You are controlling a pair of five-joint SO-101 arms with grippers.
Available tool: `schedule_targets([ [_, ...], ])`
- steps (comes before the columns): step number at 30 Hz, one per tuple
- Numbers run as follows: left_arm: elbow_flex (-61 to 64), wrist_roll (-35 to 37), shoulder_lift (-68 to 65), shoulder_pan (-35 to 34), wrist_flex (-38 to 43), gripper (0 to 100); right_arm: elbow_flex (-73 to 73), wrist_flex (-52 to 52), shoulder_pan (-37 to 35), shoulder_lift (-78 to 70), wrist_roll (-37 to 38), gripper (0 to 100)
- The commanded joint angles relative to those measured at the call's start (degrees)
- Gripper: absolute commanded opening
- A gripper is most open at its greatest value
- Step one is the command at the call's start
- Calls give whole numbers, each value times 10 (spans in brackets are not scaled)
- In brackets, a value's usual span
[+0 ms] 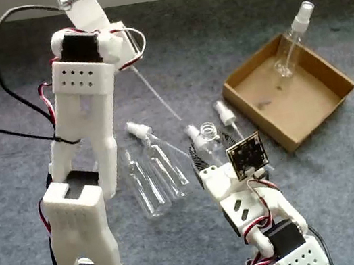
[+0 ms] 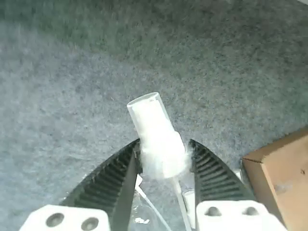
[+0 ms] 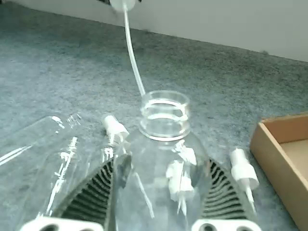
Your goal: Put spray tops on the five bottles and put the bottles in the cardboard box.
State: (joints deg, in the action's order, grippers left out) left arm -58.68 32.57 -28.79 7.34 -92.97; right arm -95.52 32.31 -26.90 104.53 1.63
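Observation:
My left gripper (image 2: 163,147) is shut on a white spray top (image 2: 150,114), held high over the table. Its long dip tube (image 1: 157,95) slants down toward the bottle below. My right gripper (image 3: 161,178) is shut on a clear bottle (image 3: 166,144) standing upright with its neck (image 3: 164,113) open. The tube's tip (image 3: 139,86) hangs just behind that neck's rim. In the high view this bottle (image 1: 209,137) stands left of the cardboard box (image 1: 323,103). One bottle with a spray top (image 1: 292,43) leans inside the box.
Clear bottles (image 1: 151,173) lie side by side between the two arms. Loose spray tops (image 1: 138,128) (image 1: 226,114) lie on the grey carpet near them. The box's near wall (image 3: 276,154) is close to the held bottle.

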Motion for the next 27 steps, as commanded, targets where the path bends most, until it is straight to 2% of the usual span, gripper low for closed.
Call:
schedule_targets([
  [1, -68, -141, 82, -12, -49, 6, -66, -44, -15, 7, 0, 92],
  [9, -77, -155, 176, 0, -67, 6, -78, -46, -15, 7, 0, 92],
  [22, -73, -157, 314, 162, -71, 6, -80, -46, -15, 7, 0, 92],
  [27, 15, -157, 355, 189, -71, 6, -80, -44, -15, 7, 0, 92],
])
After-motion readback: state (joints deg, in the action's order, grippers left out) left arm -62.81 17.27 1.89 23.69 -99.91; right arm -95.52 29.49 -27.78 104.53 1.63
